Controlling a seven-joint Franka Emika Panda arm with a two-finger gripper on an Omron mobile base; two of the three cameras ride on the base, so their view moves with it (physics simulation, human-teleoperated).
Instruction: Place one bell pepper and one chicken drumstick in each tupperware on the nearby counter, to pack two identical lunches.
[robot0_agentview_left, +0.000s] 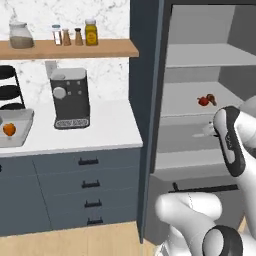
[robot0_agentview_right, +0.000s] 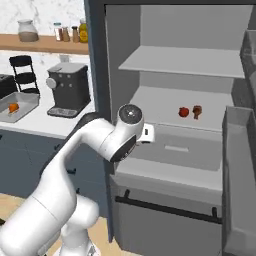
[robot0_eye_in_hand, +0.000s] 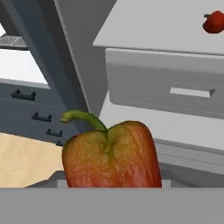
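Bell pepper (robot0_eye_in_hand: 111, 155) sits right in front of the hand camera: glossy red-orange skin with yellowish mottling, deep crease down the middle, curved green stem bending to the left. Its lower part is cut off at the bottom of the hand view and the finger tips are hidden, so I can't tell whether the gripper is clamped on it or loose. In the base views the gripper (robot0_agentview_right: 150, 133) is at the end of the arm, in front of the open fridge, at about the level of the fridge drawer (robot0_eye_in_hand: 175, 89); the jaws aren't resolvable there either.

Second bell pepper (robot0_agentview_right: 184, 112) lies on the middle fridge shelf (robot0_agentview_right: 160, 102), touching or just beside a chicken drumstick (robot0_agentview_right: 197, 111) to its right; same pair seen at (robot0_agentview_left: 203, 101) and (robot0_agentview_left: 212, 99). The shelf pepper also shows top right in the hand view (robot0_eye_in_hand: 214, 22).

One tupperware (robot0_agentview_left: 22, 131) sits on the counter (robot0_agentview_left: 110, 130) at the left edge, well apart from the fridge, with an orange-red item inside (robot0_agentview_left: 9, 129); too small to tell what it is.

Beside it on the counter: a coffee machine (robot0_agentview_left: 70, 97). Wooden shelf (robot0_agentview_left: 75, 48) above holds jars and shakers; labels are too small to read. No legible writing anywhere.
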